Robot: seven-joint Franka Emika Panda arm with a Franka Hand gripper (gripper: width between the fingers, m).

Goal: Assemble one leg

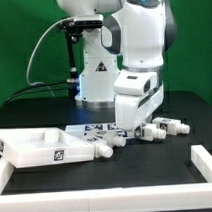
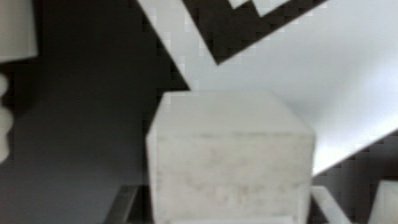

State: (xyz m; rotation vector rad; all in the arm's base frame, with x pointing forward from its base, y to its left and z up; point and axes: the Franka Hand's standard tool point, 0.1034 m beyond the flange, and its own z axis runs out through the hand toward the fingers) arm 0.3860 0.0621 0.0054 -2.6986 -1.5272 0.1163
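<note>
In the wrist view a white oblong leg (image 2: 228,150) stands between my fingers and fills the gap. My gripper (image 2: 231,208) looks shut on it, with the fingers (image 2: 132,205) tight against its sides. Behind it lies a white surface with a large black-and-white tag (image 2: 267,30). In the exterior view my gripper (image 1: 126,131) is low over the table, just to the exterior view's right of the large white tray-like piece (image 1: 51,148). The held leg is partly hidden there by the hand. Other legs (image 1: 167,126) lie to the exterior view's left and right of the gripper.
Another white leg (image 2: 13,60) shows at the wrist view's edge. White tagged parts (image 1: 100,140) lie under and beside the hand. A white raised frame (image 1: 205,162) borders the table at the exterior view's right, and another piece (image 1: 1,149) at its left. The robot base (image 1: 92,70) stands behind.
</note>
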